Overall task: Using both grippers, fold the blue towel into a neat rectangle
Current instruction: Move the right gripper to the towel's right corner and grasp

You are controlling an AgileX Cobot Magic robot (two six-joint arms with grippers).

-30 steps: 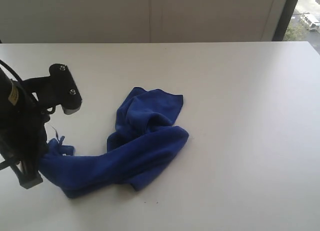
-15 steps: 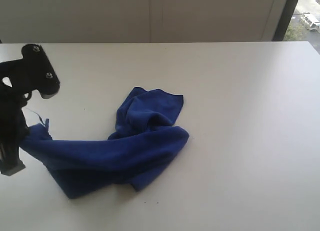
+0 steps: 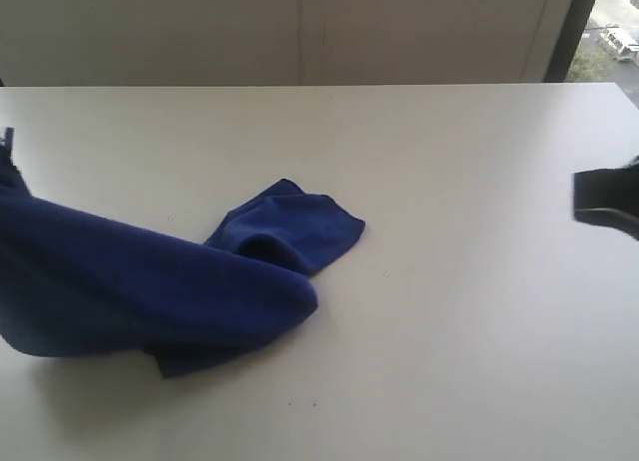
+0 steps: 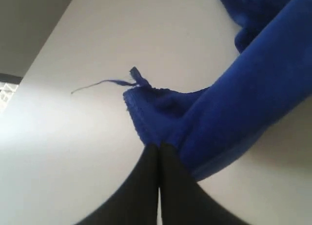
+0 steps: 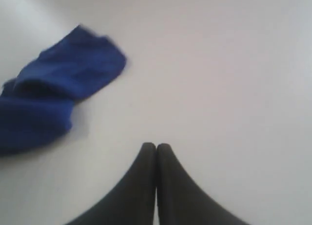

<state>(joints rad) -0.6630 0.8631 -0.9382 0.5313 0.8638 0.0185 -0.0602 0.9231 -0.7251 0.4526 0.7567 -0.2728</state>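
Left wrist view alone shows left gripper (image 4: 158,145) pinching blue towel (image 4: 243,103).

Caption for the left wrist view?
Left gripper shut on a corner of the blue towel, thread tail loose above the table.

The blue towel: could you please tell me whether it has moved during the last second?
Yes. The blue towel has been pulled left across the table, its left end now reaching the picture's edge; its right corner barely shifted.
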